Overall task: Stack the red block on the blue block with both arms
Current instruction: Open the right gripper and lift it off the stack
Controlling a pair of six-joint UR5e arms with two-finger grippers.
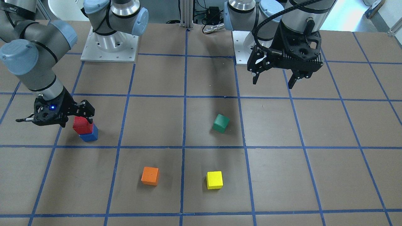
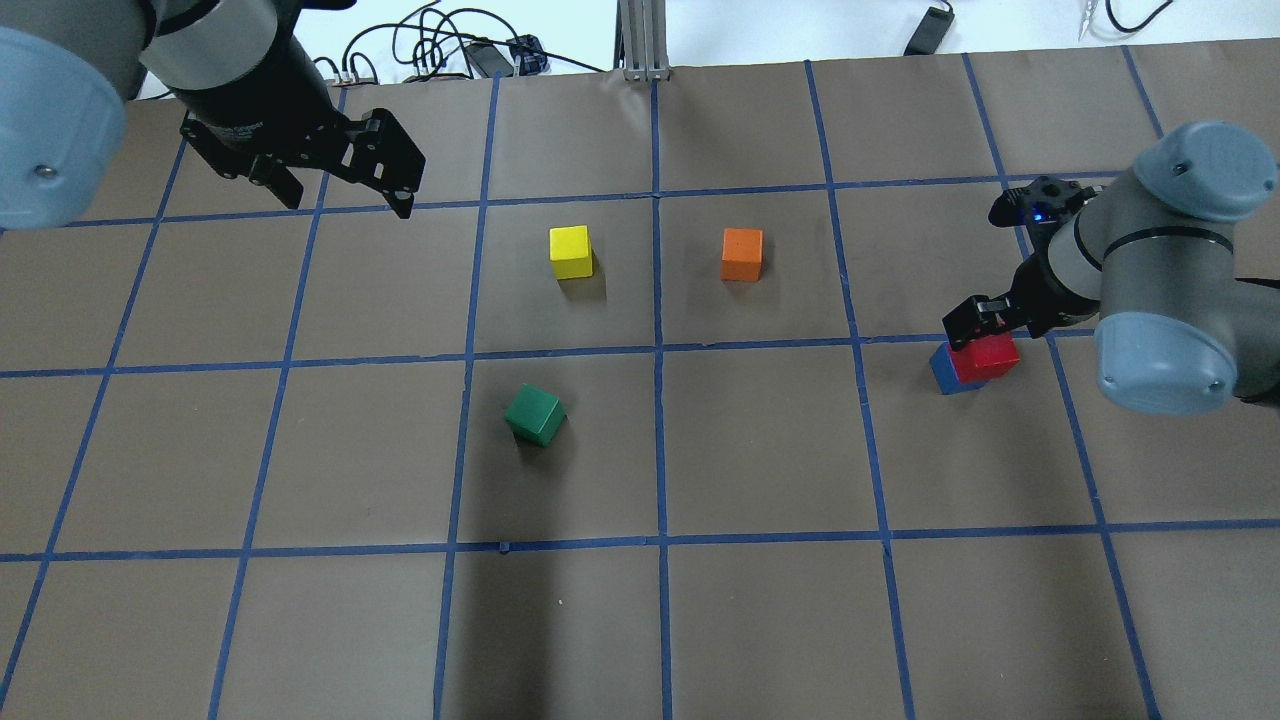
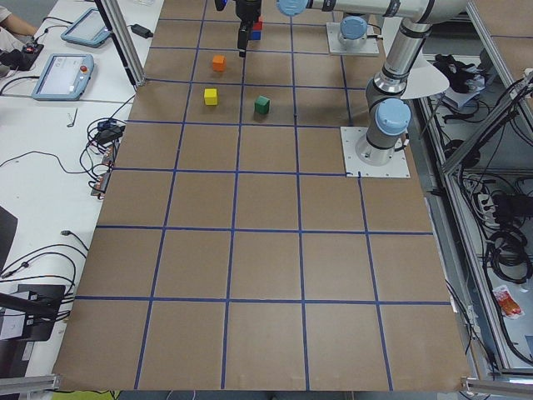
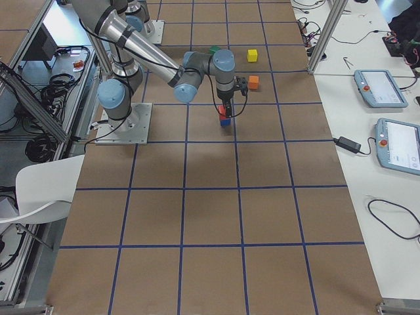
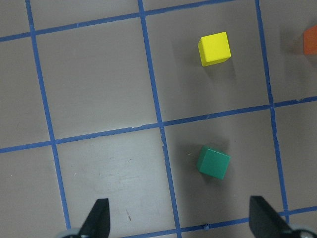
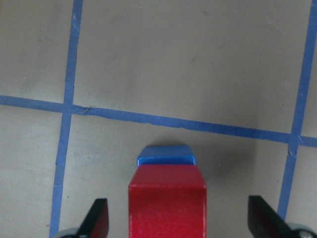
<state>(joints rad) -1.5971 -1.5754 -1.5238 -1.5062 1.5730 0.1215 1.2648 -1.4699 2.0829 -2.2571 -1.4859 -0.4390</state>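
Observation:
The red block point(image 1: 82, 125) sits on top of the blue block point(image 1: 89, 136), slightly offset; the stack also shows in the overhead view, red point(image 2: 990, 357) over blue point(image 2: 945, 372). My right gripper point(image 1: 78, 121) is low over the stack. In the right wrist view it point(image 6: 181, 220) is open, its fingers point(image 6: 99, 218) standing well apart on either side of the red block point(image 6: 167, 206), not touching it, with the blue block point(image 6: 166, 154) showing beneath. My left gripper point(image 1: 273, 84) is open and empty, held high over the table, as the overhead view point(image 2: 350, 205) also shows.
A green block point(image 1: 220, 123) lies near the table's middle. An orange block point(image 1: 150, 175) and a yellow block point(image 1: 214, 180) lie farther from the robot. The left wrist view looks down on the green block point(image 5: 214, 162) and the yellow block point(image 5: 214, 48).

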